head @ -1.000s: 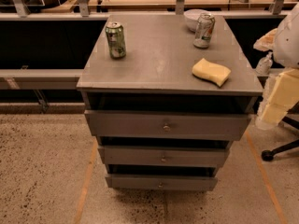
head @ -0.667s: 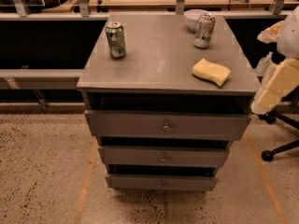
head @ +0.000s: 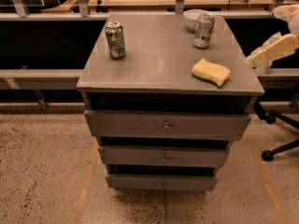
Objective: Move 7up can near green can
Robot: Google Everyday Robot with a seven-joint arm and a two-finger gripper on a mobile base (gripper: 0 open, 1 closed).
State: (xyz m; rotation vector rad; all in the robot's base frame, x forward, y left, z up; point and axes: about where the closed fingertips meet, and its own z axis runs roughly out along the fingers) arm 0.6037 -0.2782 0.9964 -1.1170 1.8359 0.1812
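Observation:
The 7up can (head: 204, 30), pale silver-white with green lettering, stands upright at the back right of the grey cabinet top (head: 159, 64), right next to a white bowl. The green can (head: 115, 40), dark green with a silver top, stands upright at the back left, well apart from the 7up can. My gripper (head: 259, 57) is at the end of the pale arm by the right edge of the view. It hovers just off the cabinet's right edge, well above the top, to the right of the 7up can and touching nothing.
A yellow sponge (head: 211, 71) lies on the right front of the top. A white bowl (head: 194, 18) sits at the back edge. The cabinet has three drawers (head: 166, 125). An office chair base (head: 275, 148) stands on the floor at the right. A railing runs behind the cabinet.
My arm has moved back along the right edge and turned. The cans, sponge and bowl have not moved.

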